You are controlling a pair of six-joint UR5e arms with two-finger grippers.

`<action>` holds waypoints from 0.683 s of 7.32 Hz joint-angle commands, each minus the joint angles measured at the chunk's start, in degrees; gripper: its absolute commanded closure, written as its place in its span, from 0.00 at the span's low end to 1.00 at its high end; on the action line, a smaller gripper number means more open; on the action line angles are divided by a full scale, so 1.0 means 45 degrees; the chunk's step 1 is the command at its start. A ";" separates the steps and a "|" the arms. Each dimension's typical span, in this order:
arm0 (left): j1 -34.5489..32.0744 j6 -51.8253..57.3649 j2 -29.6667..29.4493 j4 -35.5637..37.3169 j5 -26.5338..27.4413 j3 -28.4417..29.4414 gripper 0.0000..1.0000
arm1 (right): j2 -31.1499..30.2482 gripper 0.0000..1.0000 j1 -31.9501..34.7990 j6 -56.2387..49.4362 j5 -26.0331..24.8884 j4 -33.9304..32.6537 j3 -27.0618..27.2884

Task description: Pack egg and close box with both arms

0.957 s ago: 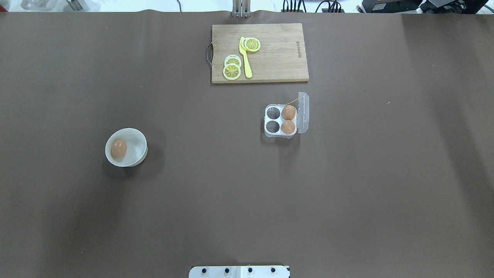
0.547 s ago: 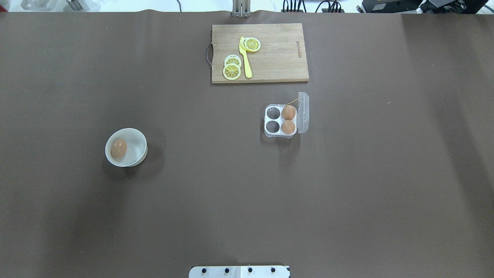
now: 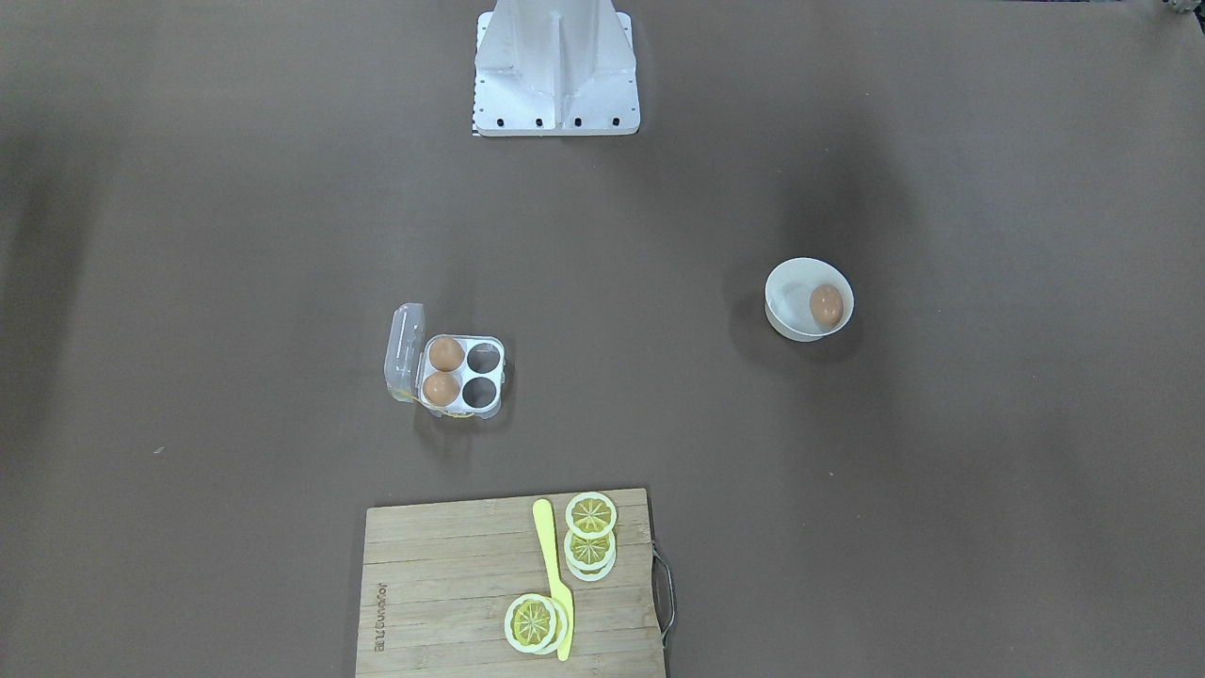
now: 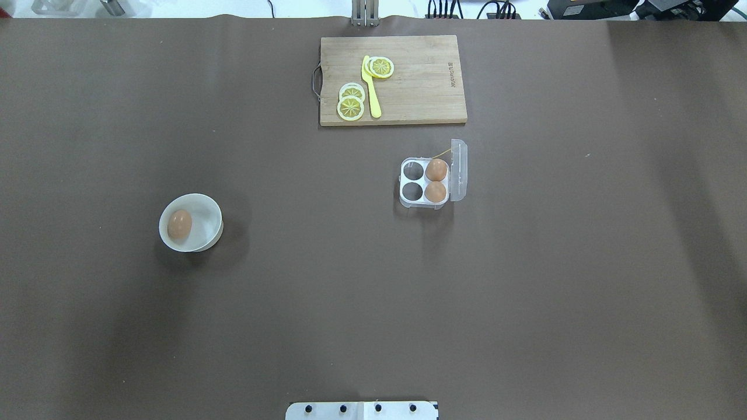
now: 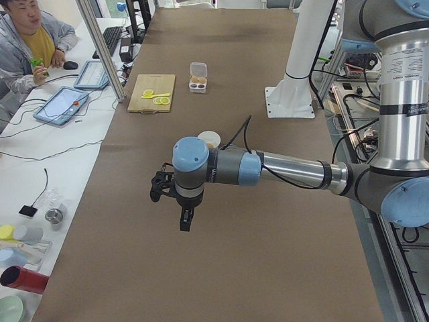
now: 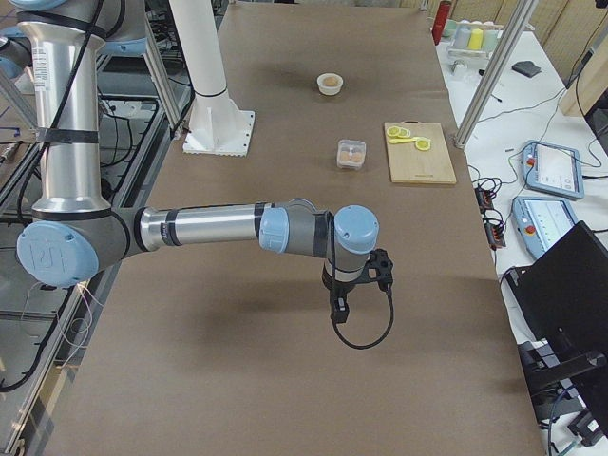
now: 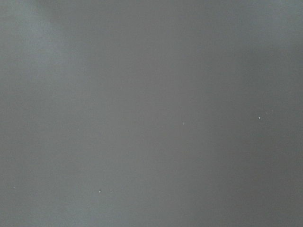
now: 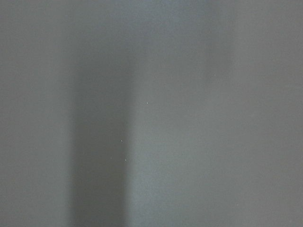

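A light-brown egg [image 4: 180,224] lies in a white bowl [image 4: 204,233] on the left of the overhead view; the egg also shows in the front-facing view [image 3: 826,304]. The clear box [image 4: 424,181] stands open near the middle, its lid [image 4: 459,169] raised on the right. Two eggs [image 4: 436,170] [image 4: 435,192] fill its right cells; the left cells are empty. My left gripper [image 5: 186,218] shows only in the exterior left view, my right gripper [image 6: 339,309] only in the exterior right view. Both hang over bare table, far from the box. I cannot tell whether they are open or shut.
A wooden cutting board [image 4: 420,87] with lemon slices [image 4: 351,107] and a yellow knife [image 4: 371,87] lies behind the box. The white robot base [image 3: 555,66] stands at the table's near edge. A person [image 5: 30,47] sits beyond the table's side. Both wrist views show only brown tabletop.
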 commanded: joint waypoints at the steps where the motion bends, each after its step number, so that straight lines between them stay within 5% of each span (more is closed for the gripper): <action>1: 0.0004 -0.0008 0.0311 -0.0600 -0.0268 -0.0045 0.02 | -0.0055 0.00 -0.0023 0.0015 0.0099 0.0145 -0.0068; 5: 0.0043 -0.0575 0.0507 -0.1132 -0.0133 -0.0064 0.02 | -0.0676 0.00 -0.0082 -0.0005 0.0002 0.1234 0.0185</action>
